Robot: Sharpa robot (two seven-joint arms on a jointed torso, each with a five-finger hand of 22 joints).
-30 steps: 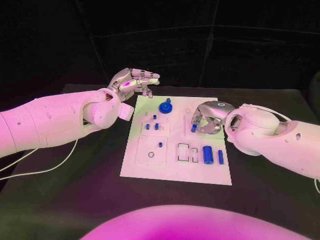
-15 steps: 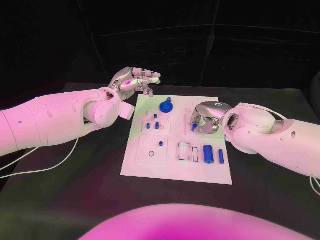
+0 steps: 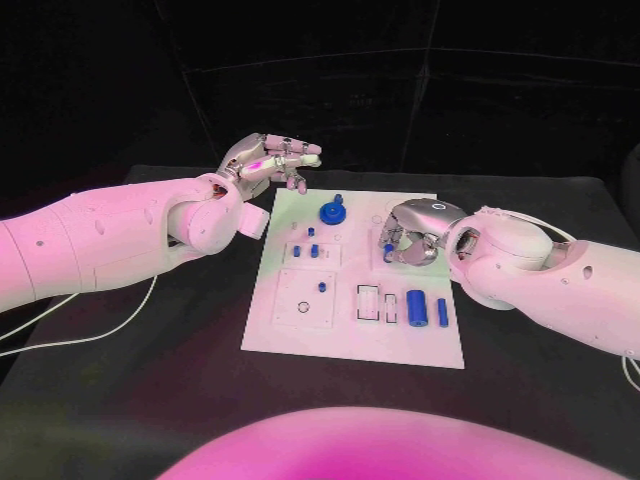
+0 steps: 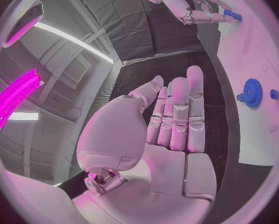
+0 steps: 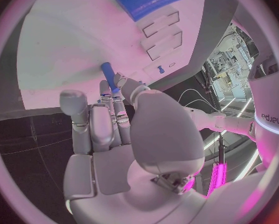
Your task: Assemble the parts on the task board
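Observation:
The white task board lies in the middle of the table. My right hand hovers over its right-middle part and pinches a small blue peg between thumb and finger; the right wrist view shows that peg sticking out from the fingertips above the board. My left hand is raised beside the board's far left corner, fingers stretched out and holding nothing. A blue gear stands near the board's far edge. A thick blue cylinder and a thin blue pin lie near the right edge.
Small blue pegs stand in the board's left half, beside a square plate with a hole. Two rectangular slots sit left of the thick cylinder. White cables trail over the black table under my left arm.
My right hand has barely moved and has just closed on the small peg. The left hand has stayed where it was.

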